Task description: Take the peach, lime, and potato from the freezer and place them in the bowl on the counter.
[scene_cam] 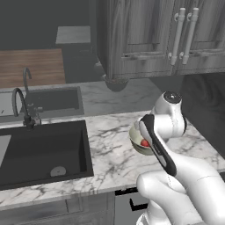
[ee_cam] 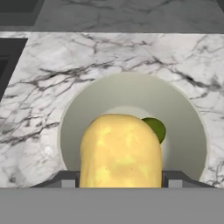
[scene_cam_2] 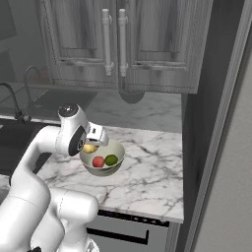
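Gripper (scene_cam_2: 93, 143) of mine was clamped on the potato (ee_cam: 120, 151), held over the bowl (ee_cam: 183, 127) so it could drop beside the lime (scene_cam_2: 111, 159) and peach (scene_cam_2: 98, 161).

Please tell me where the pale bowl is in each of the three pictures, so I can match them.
Left base view: the bowl sits right of centre on the marble counter, mostly behind the arm.
Right base view: left of centre, rim at, holding the peach and lime.
Hand view: centre, rim at, under the held potato.
Shared landmark: the veined marble counter.
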Tool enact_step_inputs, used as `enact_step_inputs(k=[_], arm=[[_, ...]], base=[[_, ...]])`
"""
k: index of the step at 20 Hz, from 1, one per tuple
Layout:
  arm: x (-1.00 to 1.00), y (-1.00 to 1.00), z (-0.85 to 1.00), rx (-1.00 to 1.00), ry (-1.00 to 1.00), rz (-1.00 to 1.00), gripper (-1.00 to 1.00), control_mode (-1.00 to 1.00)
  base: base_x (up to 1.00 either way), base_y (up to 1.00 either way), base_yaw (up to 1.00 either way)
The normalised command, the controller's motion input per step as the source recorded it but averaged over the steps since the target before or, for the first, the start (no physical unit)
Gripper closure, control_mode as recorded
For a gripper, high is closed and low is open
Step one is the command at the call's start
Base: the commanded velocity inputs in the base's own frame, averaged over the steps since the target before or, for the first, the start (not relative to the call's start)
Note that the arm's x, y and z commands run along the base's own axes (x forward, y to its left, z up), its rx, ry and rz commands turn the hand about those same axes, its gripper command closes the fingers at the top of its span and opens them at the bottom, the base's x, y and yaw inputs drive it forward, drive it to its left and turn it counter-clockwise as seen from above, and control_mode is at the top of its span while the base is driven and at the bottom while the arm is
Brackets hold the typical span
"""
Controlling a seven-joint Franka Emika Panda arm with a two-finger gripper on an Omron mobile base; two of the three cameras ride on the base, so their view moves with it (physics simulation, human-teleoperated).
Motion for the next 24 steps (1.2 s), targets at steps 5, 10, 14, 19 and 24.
enact_step_inputs(k=[5, 10, 14, 19, 24], arm=[[0.12, 0.0, -0.25, 0.0, 0.0, 0.0, 1.0, -1.0], [0.17, 0.0, -0.15, 0.0, 0.0, 0.0, 1.0, -1.0], [0.25, 0.0, -0.08, 0.0, 0.0, 0.0, 1.0, -1.0], [0.28, 0.0, -0.03, 0.0, 0.0, 0.0, 1.0, -1.0], [0.12, 0.0, -0.1, 0.0, 0.0, 0.0, 1.0, -1.0]], base=[[0.0, 0.0, 0.0], [0.0, 0.0, 0.0], [0.0, 0.0, 0.0], [0.0, 0.0, 0.0], [0.0, 0.0, 0.0]])
